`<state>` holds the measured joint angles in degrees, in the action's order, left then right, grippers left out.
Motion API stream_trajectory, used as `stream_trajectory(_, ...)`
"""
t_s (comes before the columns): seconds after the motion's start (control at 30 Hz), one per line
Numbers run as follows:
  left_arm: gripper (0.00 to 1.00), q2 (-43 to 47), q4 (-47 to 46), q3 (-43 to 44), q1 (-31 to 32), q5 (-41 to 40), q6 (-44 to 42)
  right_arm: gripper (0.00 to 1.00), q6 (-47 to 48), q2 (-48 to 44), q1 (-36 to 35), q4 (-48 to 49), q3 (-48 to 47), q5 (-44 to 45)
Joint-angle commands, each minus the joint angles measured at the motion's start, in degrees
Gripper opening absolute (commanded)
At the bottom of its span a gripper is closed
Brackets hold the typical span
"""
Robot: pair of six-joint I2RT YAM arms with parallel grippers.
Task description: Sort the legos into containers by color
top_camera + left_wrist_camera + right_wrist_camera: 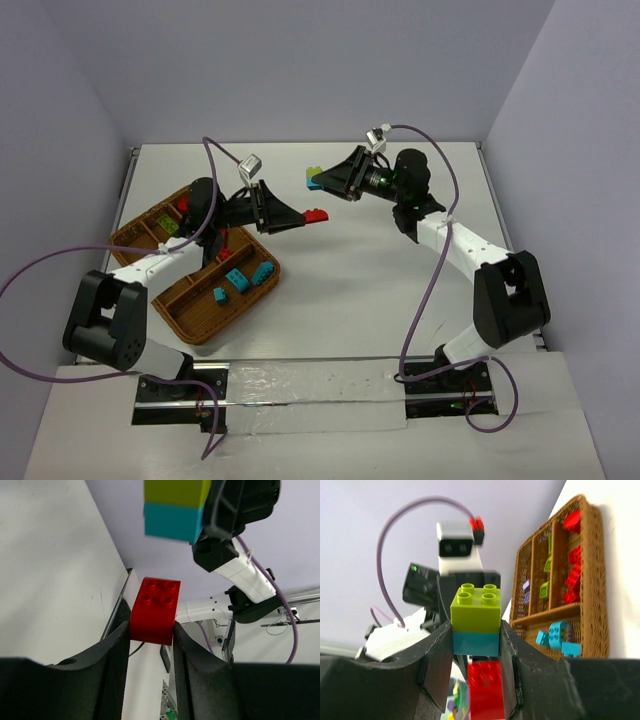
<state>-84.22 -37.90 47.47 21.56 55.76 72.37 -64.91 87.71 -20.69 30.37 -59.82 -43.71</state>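
We see the left gripper point(151, 632) clenching a red square plastic brick point(155, 611), the right gripper point(476, 642) clamping a lime-on-teal brick stack point(476, 615), both aloft mid-frame, likely splitting colours for the brown wicker tray point(190, 325) lower left.

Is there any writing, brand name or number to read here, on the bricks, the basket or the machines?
None can be read. The studs of the red brick in the left gripper and of the green-and-teal stack in the right gripper show no legible marks. The wicker tray bears no label; the white camera housing is too blurred to tell.
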Motion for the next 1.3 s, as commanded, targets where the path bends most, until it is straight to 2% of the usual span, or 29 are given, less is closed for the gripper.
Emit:
stream_trajectory(0.0,0.0,4.06,6.44,0.21,0.32,-0.04,-6.19,0.0,1.01,0.71,0.38,-0.64,-4.25,3.44)
stream_trajectory(0.1,0.0,5.51,14.0,1.49,0.03,-1.03,-10.78,0.0,2.49,0.72,0.42,-3.49,-5.41,4.86)
stream_trajectory(0.17,0.0,7.79,26.72,3.72,-1.23,-3.58,-17.72,0.0,6.2,-0.23,0.64,-10.35,-6.42,8.13)
stream_trajectory(0.3,0.0,12.35,55.86,9.95,-8.52,-18.61,-31.1,0.0,12.05,-2.65,1.6,-23.85,-6.18,16.15)
stream_trajectory(0.37,0.0,12.39,63.81,13.54,-13.34,-28.61,-33.51,0.0,12.27,-4.27,2.54,-25.01,-4.6,18.53)
stream_trajectory(0.4,0.0,12.03,68.14,14.21,-14.37,-31.03,-34.81,0.0,12.41,-5.2,3.26,-25.08,-3.16,19.18)
stream_trajectory(0.47,0.0,11.75,72.07,15.84,-16.0,-37.84,-35.27,0.0,12.9,-6.26,3.81,-25.32,-1.69,19.57)
stream_trajectory(0.57,0.0,9.34,73.15,18.44,-18.15,-47.58,-34.04,0.0,15.22,-7.39,4.07,-27.97,-0.65,20.73)
stream_trajectory(0.7,0.0,3.85,73.07,22.1,-20.16,-51.41,-32.01,0.0,16.02,-8.04,4.07,-28.87,0.06,20.6)
stream_trajectory(0.87,0.0,-2.13,75.09,27.72,-20.23,-60.24,-32.67,0.0,18.31,-9.59,4.07,-31.01,0.33,21.5)
stream_trajectory(1.0,0.01,-5.2,73.68,28.12,-20.16,-61.21,-33.44,0.0,19.36,-9.75,4.07,-32.47,0.59,21.57)
stream_trajectory(1.07,0.18,-6.69,73.45,28.49,-20.16,-60.9,-33.55,0.0,19.55,-9.75,4.07,-32.59,0.89,21.19)
stream_trajectory(1.17,0.54,-8.05,73.65,29.0,-20.16,-60.61,-33.7,0.0,19.39,-9.98,4.07,-32.49,1.19,20.96)
stream_trajectory(1.27,0.79,-7.41,73.63,29.0,-20.24,-60.25,-33.92,0.0,19.91,-10.01,4.03,-33.0,0.89,20.6)
